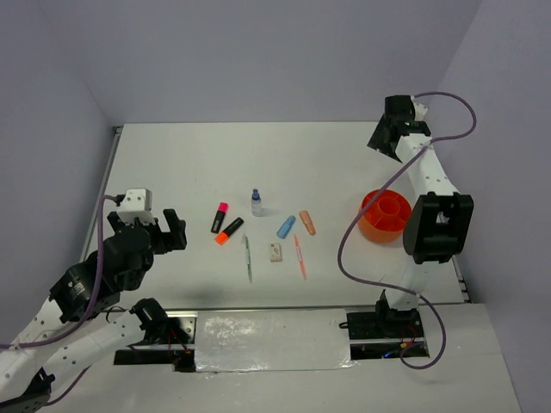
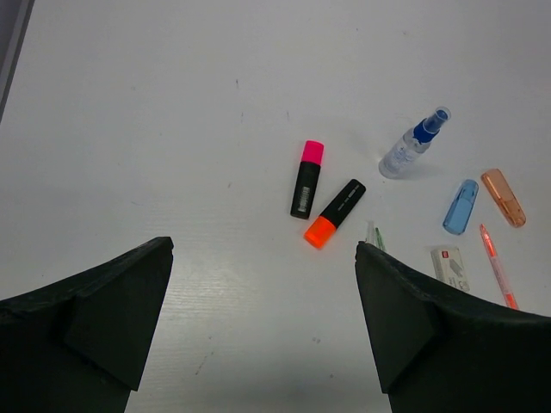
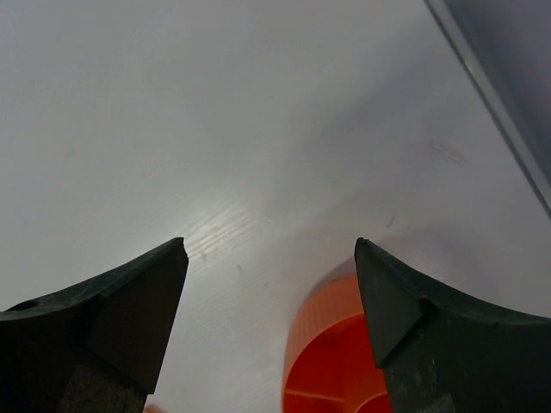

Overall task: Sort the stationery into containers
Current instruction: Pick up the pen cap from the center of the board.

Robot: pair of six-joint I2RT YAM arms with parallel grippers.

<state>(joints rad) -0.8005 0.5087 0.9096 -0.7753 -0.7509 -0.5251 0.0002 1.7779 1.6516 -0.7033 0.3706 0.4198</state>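
**Both end effectors open, stationery loose on the counter**

My left end effector is spread wide and empty, aimed at the pink-capped highlighter and orange-capped highlighter, which lie close together mid-counter. My right end effector gapes empty beyond the divided orange bowl, which sits at the right, well apart from the items. The highlighters look light, rigid and smooth, so I judge a pinch across the middle of the black barrel is best. The upright spray bottle would tip easily. The thin orange pen needs a low, centred grip.
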